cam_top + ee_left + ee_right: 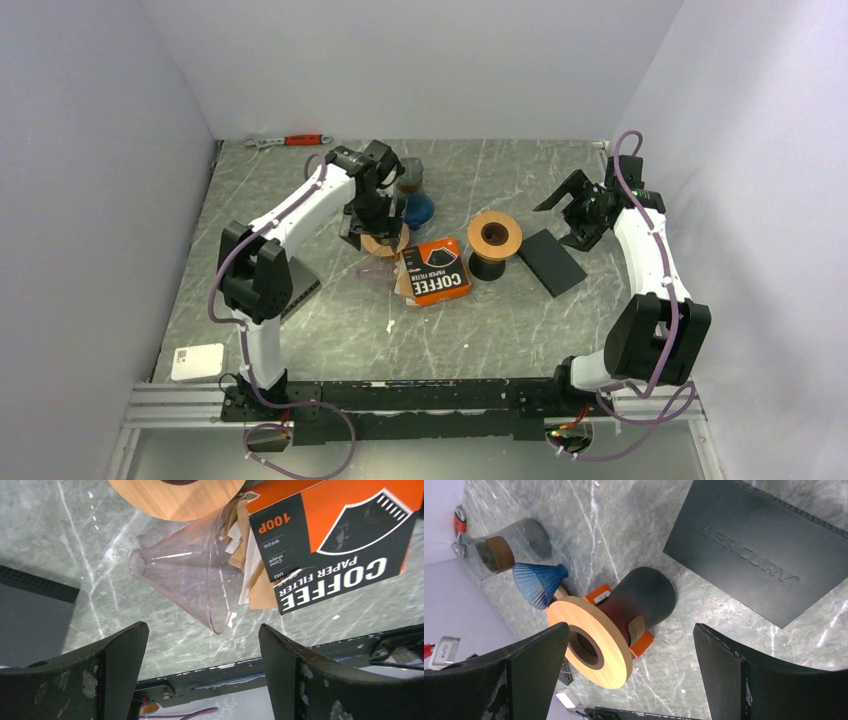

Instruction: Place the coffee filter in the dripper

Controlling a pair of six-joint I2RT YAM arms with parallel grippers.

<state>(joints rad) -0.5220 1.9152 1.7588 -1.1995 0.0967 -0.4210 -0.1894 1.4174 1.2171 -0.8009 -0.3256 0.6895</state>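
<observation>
A clear plastic cone dripper (190,580) lies on its side on the marble table, its wide mouth toward the orange and black coffee filter box (340,540). Brown and white paper filters (250,565) stick out of the box's open end, against the cone's mouth. In the top view the cone (378,270) lies left of the box (435,270). My left gripper (202,630) is open and empty above the cone, and it also shows in the top view (372,232). A blue ribbed dripper (539,582) stands further back. My right gripper (631,630) is open and empty at the right (560,222).
A wooden ring on a black stand (494,240) stands right of the box. A wooden disc (175,495) lies by the cone. A glass carafe (499,550) is at the back. A black Mercury box (551,262), another black device (30,615), a white device (197,362) and a red wrench (295,141) lie around.
</observation>
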